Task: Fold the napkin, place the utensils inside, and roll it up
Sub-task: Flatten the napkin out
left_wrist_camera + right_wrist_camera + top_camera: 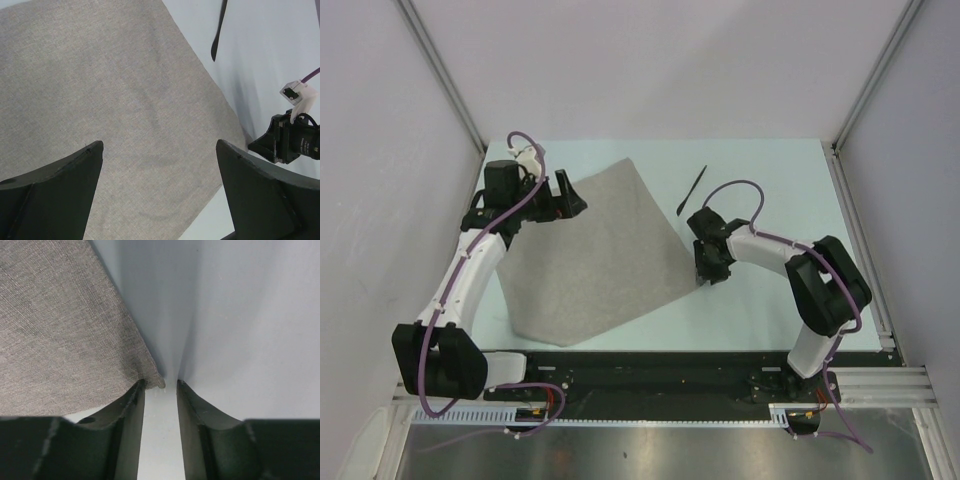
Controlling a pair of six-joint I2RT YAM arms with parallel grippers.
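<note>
— Where's the napkin?

— Flat on the table, spread in a single layer and turned so its corners point away, left, near and right. It's plain grey-beige weave, seen close in the right wrist view.

— And the utensil?

— Bare on the table, just past the napkin's far-right edge and not touching it. It's thin and black and lies slanted. The left wrist view catches its wider end beside the cloth.

— Left claw?

— Over the napkin's left corner, fingers spread wide with nothing between them. From its own camera mostly cloth shows in the gap.

— Right claw?

— Down at the napkin's right corner. Its fingers are drawn close, but a narrow strip of table shows between them. The cloth's tip sits right at the end of the left finger. I can't tell whether that tip is caught between the pads or only touching, so I'd call the claw apart and not clamped.

— Any writing?

— A white plug on a purple cable sits by the right wrist. If it carries print, it's too small to read.
</note>
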